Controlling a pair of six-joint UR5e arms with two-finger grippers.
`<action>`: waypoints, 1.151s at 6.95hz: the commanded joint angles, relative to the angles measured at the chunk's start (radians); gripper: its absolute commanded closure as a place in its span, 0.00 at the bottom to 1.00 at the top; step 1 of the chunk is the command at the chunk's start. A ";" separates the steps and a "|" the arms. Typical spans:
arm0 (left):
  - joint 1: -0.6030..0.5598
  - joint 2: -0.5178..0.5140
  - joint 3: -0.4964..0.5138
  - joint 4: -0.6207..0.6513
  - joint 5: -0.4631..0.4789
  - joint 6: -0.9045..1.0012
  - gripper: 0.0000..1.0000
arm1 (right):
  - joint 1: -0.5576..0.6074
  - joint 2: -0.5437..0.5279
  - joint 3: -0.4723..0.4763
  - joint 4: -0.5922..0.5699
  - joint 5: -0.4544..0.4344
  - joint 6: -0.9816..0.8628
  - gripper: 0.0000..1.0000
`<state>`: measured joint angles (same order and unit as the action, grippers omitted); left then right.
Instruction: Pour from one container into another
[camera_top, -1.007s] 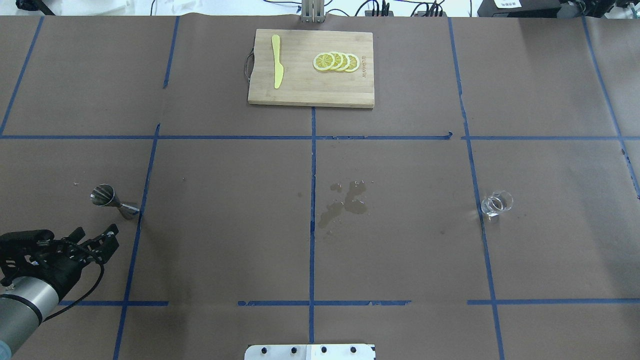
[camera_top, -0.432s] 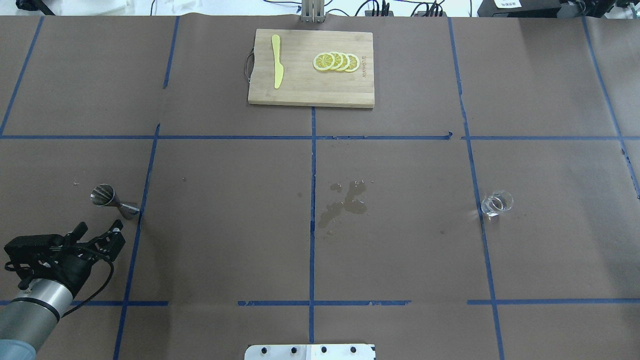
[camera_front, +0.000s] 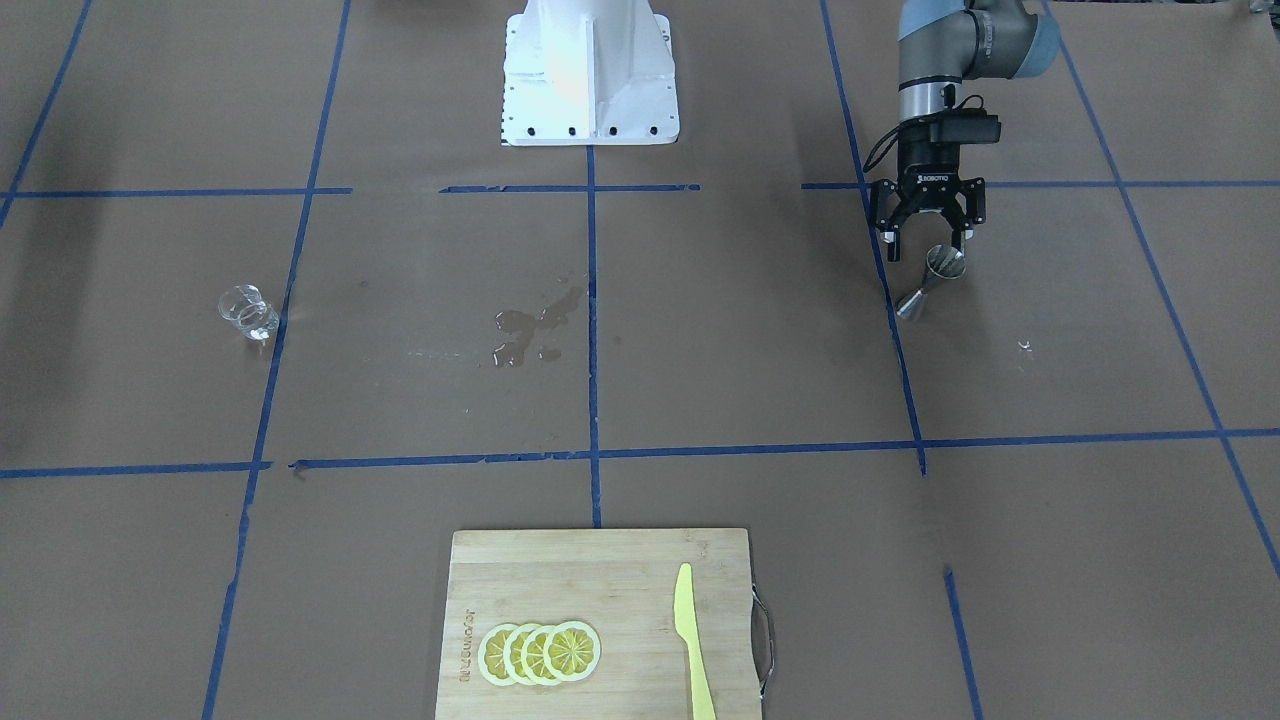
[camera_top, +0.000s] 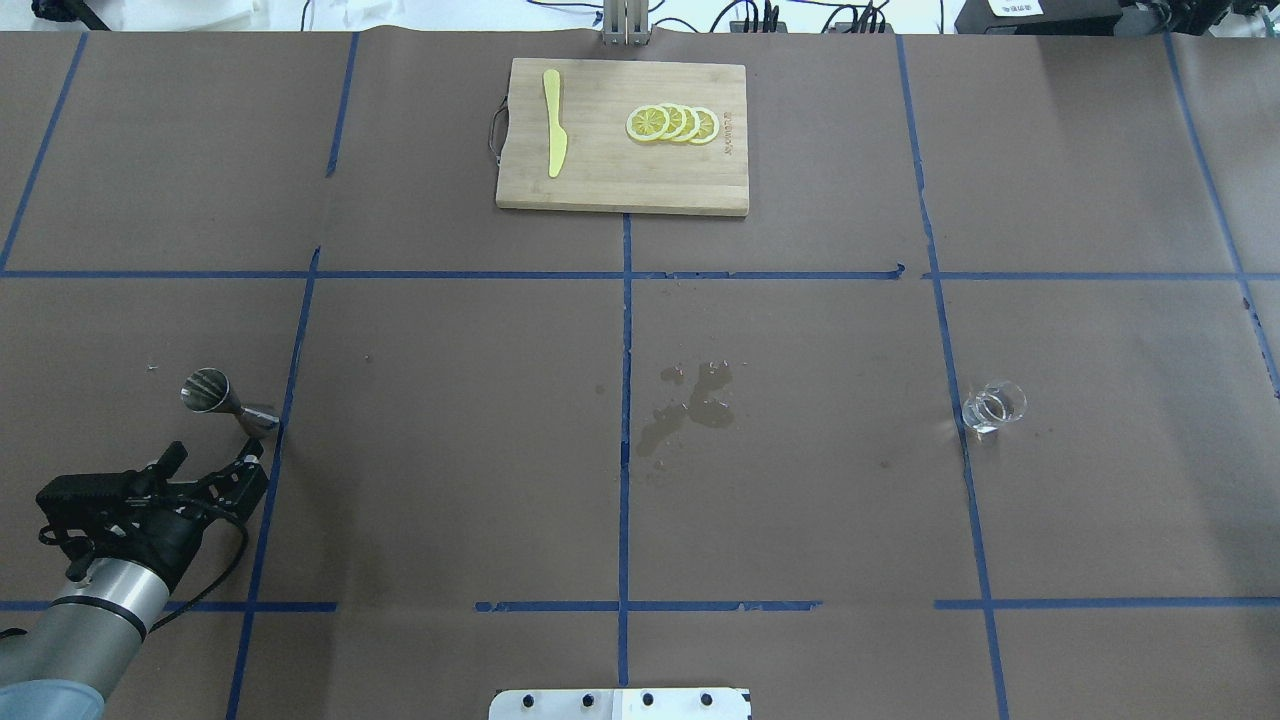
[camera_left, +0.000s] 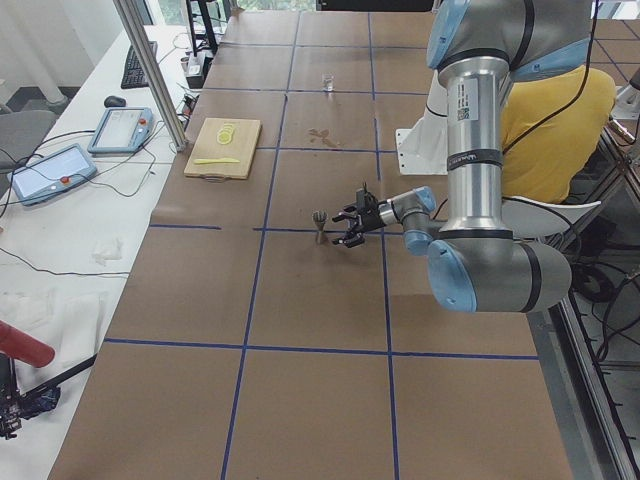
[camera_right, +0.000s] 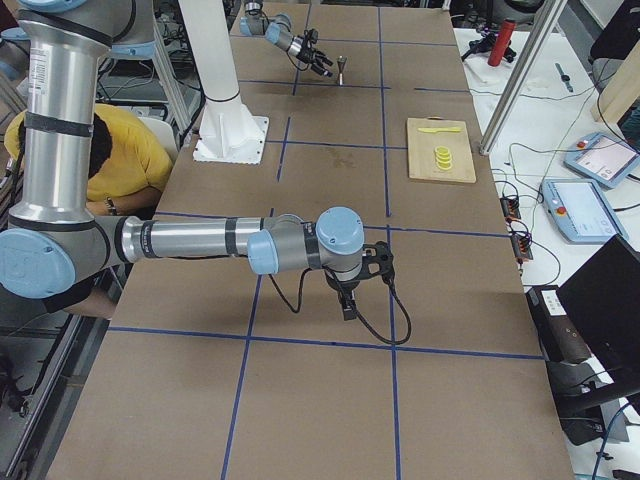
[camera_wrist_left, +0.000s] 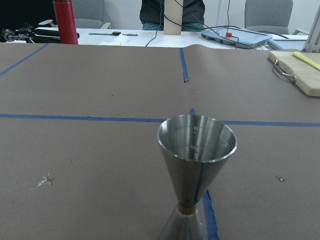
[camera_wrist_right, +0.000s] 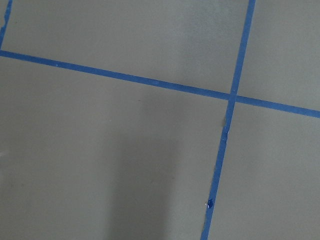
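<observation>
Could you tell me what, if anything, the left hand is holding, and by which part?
Nothing: the left hand is open, with the shiny steel hourglass-shaped jigger standing just ahead of it.

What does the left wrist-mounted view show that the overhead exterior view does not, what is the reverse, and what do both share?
Only the left wrist-mounted view: the shiny inside of the jigger close up, and a red bottle beyond the table.
Only the overhead exterior view: the open left claw just short of the jigger, the glass cup far off on the robot's right, the wet patch mid-table, and the lemon slices.
Both: the jigger upright beside a blue tape line, and the cutting board with the yellow knife.
</observation>
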<state>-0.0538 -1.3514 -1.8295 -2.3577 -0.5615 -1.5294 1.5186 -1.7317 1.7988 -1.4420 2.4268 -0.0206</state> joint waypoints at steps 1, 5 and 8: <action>0.000 -0.055 0.057 0.000 0.057 0.014 0.04 | 0.000 0.001 0.001 0.000 -0.002 -0.001 0.00; -0.006 -0.087 0.099 -0.002 0.107 0.015 0.05 | 0.000 0.001 0.001 0.000 -0.002 0.001 0.00; -0.026 -0.101 0.107 -0.002 0.106 0.017 0.08 | 0.000 0.001 0.001 0.000 -0.002 0.001 0.00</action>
<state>-0.0684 -1.4489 -1.7244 -2.3603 -0.4545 -1.5137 1.5186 -1.7303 1.7998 -1.4419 2.4253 -0.0200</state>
